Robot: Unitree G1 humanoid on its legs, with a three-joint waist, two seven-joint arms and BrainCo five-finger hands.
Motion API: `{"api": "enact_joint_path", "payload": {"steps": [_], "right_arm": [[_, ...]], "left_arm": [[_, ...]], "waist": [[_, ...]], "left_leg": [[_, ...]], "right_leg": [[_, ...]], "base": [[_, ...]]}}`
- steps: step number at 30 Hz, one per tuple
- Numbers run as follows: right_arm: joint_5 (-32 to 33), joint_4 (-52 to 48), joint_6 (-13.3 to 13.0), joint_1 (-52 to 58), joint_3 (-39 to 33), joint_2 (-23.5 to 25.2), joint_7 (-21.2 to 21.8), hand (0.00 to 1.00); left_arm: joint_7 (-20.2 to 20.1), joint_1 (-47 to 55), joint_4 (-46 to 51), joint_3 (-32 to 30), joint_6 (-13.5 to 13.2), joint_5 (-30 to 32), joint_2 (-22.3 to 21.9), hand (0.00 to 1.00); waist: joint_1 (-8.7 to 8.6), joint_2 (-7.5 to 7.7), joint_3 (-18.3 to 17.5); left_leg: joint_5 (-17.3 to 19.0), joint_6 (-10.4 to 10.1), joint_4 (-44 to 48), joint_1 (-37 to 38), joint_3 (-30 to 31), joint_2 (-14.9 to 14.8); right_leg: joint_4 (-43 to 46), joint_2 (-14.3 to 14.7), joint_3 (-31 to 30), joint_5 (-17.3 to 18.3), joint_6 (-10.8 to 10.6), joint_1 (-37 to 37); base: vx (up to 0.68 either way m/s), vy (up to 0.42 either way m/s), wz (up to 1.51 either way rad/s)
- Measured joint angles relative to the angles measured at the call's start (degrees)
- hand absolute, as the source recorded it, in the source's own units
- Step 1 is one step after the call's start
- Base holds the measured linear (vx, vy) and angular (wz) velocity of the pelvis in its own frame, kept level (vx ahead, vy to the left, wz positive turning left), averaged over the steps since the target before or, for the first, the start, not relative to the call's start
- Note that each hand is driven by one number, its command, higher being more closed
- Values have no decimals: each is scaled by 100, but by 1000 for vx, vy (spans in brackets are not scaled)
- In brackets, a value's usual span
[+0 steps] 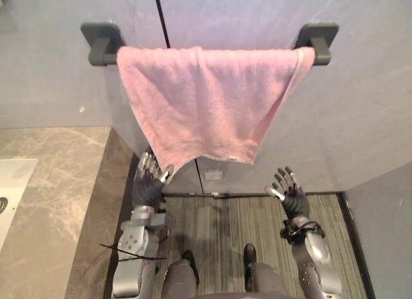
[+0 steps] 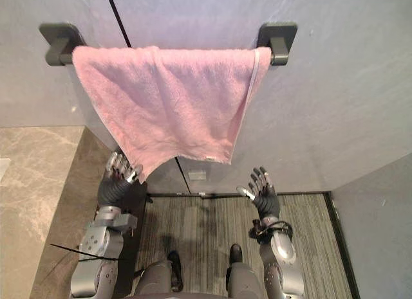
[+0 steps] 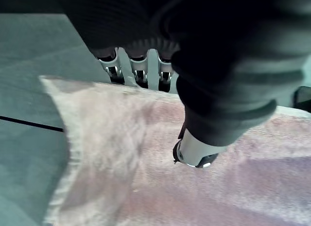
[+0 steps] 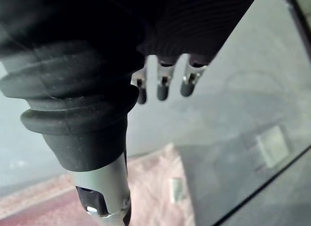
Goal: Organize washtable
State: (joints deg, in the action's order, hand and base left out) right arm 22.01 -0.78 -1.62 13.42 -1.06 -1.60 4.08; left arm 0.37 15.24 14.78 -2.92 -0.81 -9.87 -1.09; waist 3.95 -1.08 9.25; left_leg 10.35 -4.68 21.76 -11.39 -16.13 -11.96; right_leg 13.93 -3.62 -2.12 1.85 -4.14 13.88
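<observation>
Towel: pink terry towel (image 1: 206, 99), draped over the dark grey wall rail (image 1: 102, 53).
Left hand (image 1: 149, 183): under the rail's left end, touching the towel's lowest corner; open, not gripping it.
Right hand (image 1: 290, 191): under the rail's right end, clear of the towel, released and spread.

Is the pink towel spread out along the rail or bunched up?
Spread out: the towel covers nearly the whole rail between its brackets.

The left arm (image 1: 131, 260) and the right arm (image 1: 317, 260) are raised from the frame's bottom edge. The left robot hand (image 1: 149, 184) is held upright at lower left of centre. The right robot hand (image 1: 291, 195) is lifted at lower right, with its fingers (image 4: 163, 86) straightened and spread apart.
</observation>
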Motion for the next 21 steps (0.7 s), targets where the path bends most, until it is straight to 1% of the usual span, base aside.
{"api": "enact_joint_path", "payload": {"steps": [1,2,4,5,6,7,9,11,12,13,15,16,17,18,20,21], "right_arm": [[-31,29,66,193,68,29,104,0],[-82,37,96,376,168,33,265,0],[-222,56,100,627,447,42,480,0],[-249,56,99,679,569,39,520,0],[-491,54,82,708,866,35,633,0],[-646,50,77,677,1079,5,646,0],[-893,-51,43,635,1414,-26,708,0],[-925,-217,-18,442,1789,-175,772,0],[-863,-257,-87,289,1964,-281,897,0],[-666,-259,-225,-19,2197,-460,1076,0],[-371,-273,-318,-311,2326,-567,1123,0],[-105,-336,-386,-505,2359,-595,1126,0],[133,-477,-460,-717,2367,-617,1127,0],[250,-550,-514,-839,2368,-623,1127,0],[324,-590,-805,-1539,2323,-604,1079,0],[313,-589,-878,-1741,2295,-601,1026,0]], "left_arm": [[-98,170,-223,-56,53,220,-13,0],[-279,393,-457,-116,66,457,-20,0],[-520,699,-912,-199,71,695,-31,0],[-572,804,-1052,-226,83,762,-34,0],[-627,1003,-1269,-254,136,1092,-37,0],[-630,1086,-1287,-253,182,1251,-39,0],[-669,1125,-1249,-221,186,1343,-22,0],[-796,1141,-1047,-31,185,1256,171,0],[-944,1130,-944,183,161,932,414,0],[-1157,1049,-768,583,125,227,787,0],[-1289,932,-536,884,19,-430,1007,0],[-1314,787,-303,1079,-60,-885,1044,0],[-1329,572,-108,1221,-194,-1270,1026,0],[-1330,449,-40,1283,-275,-1495,1022,0],[-1208,-140,44,1427,-525,-2031,964,0],[-1109,-317,43,1455,-567,-2138,933,0]], "waist": [[0,-13,-34],[-4,-25,-78],[4,-29,-160],[2,-27,-188],[7,-19,-216],[9,-14,-258],[29,-1,-367],[25,7,-461],[19,8,-524],[13,-6,-598],[5,-27,-640],[7,-19,-714],[7,-17,-728],[8,-23,-734],[0,-1,-776],[0,-1,-774]], "left_leg": [[28,-10,-2,108,-2,-5],[72,-10,-19,206,-17,-13],[107,-13,-44,388,-72,-12],[122,-16,-56,443,-94,-12],[161,-25,-80,581,-127,-11],[186,-43,-79,612,-128,-12],[191,-42,-79,623,-115,-8],[191,-43,-89,625,-94,8],[192,-43,-116,628,-88,23],[187,-43,-204,678,-45,68],[179,-47,-285,734,-27,107],[167,-53,-351,723,-16,169],[140,-65,-400,717,22,221],[106,-48,-415,718,29,233],[-3,32,-514,718,38,316],[-35,48,-528,716,41,330]], "right_leg": [[6,5,2,30,-1,-104],[7,10,-6,77,-6,-182],[24,7,-35,146,-33,-312],[31,8,-48,172,-21,-349],[30,13,-79,185,-23,-453],[26,17,-83,188,-23,-466],[-5,16,-79,188,-20,-484],[-23,10,-79,177,-13,-494],[-61,6,-87,163,-21,-498],[-218,-7,-103,91,-49,-577],[-391,-18,-112,-11,-40,-671],[-510,-23,-128,-72,-70,-677],[-621,-47,-134,-157,-44,-706],[-674,-55,-130,-201,-72,-733],[-883,-97,-128,-346,-111,-819],[-949,-105,-126,-396,-121,-855]], "base": [[0,0,0],[-10,1,-4],[1,9,-9],[5,14,-14],[-12,11,-10],[-27,10,-6],[-12,5,2],[-7,5,2],[-5,17,-3],[6,33,-5],[12,36,-5],[18,39,-4],[26,38,-2],[33,53,1],[53,51,1],[67,46,2]]}}
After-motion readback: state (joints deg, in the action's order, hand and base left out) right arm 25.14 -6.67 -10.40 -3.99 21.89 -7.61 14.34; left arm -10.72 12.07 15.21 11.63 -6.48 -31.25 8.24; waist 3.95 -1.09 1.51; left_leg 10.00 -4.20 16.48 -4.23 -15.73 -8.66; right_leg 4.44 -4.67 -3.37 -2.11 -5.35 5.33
